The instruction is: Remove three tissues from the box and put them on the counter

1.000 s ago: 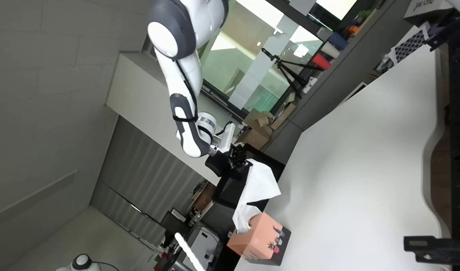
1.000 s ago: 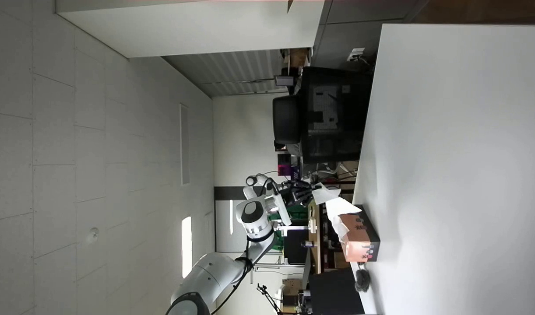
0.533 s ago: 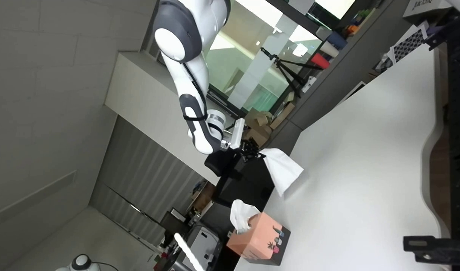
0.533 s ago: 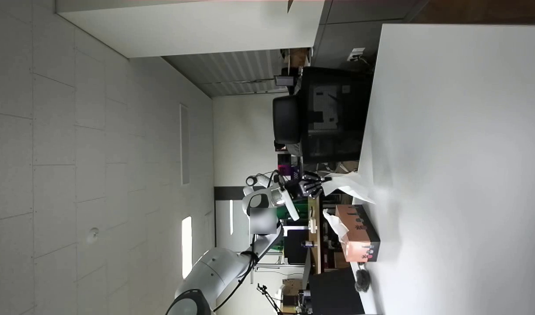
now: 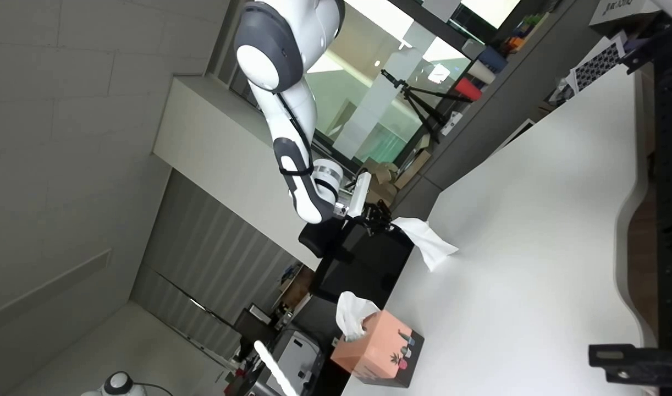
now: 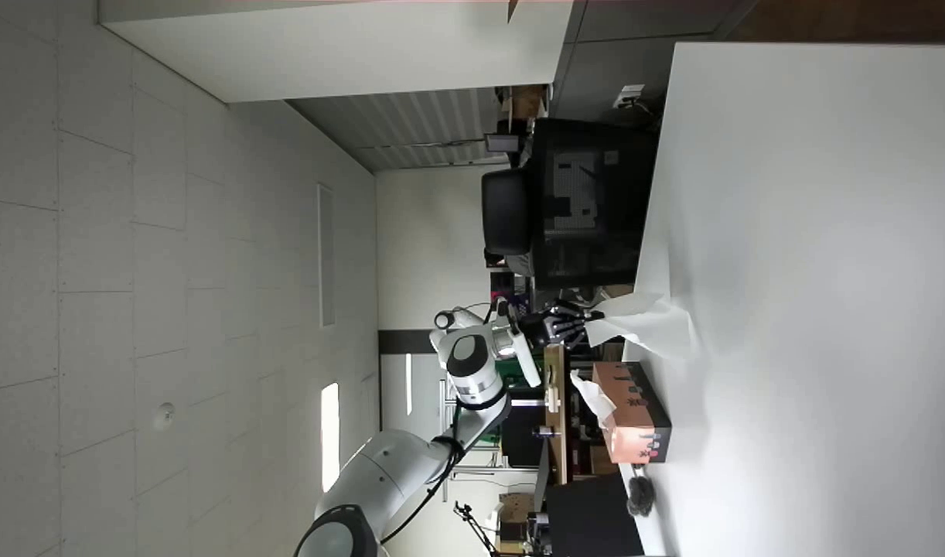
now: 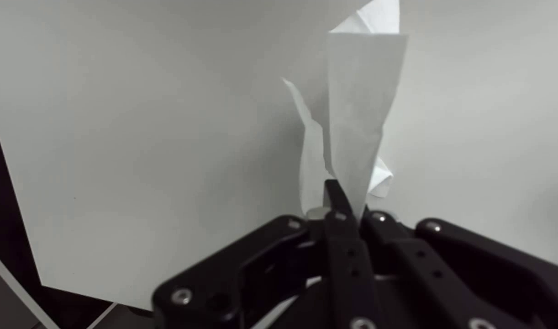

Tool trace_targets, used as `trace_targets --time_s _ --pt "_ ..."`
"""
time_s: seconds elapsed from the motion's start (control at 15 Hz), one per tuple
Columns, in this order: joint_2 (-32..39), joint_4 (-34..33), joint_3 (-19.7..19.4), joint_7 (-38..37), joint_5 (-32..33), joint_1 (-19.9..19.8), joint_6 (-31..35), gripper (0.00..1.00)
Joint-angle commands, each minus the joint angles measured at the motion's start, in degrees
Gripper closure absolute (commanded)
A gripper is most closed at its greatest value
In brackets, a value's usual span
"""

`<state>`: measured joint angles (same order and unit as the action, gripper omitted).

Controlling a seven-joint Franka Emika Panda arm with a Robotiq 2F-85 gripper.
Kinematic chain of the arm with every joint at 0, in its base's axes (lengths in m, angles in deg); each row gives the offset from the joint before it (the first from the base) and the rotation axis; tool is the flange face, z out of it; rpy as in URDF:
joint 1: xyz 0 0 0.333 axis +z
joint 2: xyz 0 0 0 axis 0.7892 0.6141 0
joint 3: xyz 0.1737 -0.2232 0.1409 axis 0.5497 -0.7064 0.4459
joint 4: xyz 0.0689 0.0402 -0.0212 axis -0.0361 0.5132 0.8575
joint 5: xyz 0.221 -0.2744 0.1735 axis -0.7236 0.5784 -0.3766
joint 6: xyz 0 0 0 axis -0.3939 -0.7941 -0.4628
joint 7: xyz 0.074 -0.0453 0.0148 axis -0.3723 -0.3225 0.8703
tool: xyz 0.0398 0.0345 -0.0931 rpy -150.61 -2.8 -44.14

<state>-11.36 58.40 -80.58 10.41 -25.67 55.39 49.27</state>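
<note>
One thin, crumpled white paper tissue (image 5: 427, 242) is hanging pinched in the black jointed gripper (image 7: 353, 205) over the smooth white counter (image 5: 534, 220); a second tissue (image 5: 351, 313) is poking from the salmon-pink and dark-brown carton box (image 5: 381, 349). None is clearly lying released, so all three placements are seemingly remaining.

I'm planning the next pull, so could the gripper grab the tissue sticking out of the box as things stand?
Probably not yet: the gripper is closed on another tissue and would need to release it first. Otherwise the tuft poking from the box looks free, with nothing seen covering it.
</note>
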Motion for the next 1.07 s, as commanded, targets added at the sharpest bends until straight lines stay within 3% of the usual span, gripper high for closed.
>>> trace_targets --time_s 0.0,0.53,1.0 --pt "0.06 -0.21 0.36 -0.12 0.25 -0.22 -0.19 0.99" --pt "0.07 -0.21 0.44 -0.12 0.2 -0.2 -0.18 0.99" --pt "3.66 1.09 -1.0 -7.95 -3.18 -2.64 9.78 1.0"
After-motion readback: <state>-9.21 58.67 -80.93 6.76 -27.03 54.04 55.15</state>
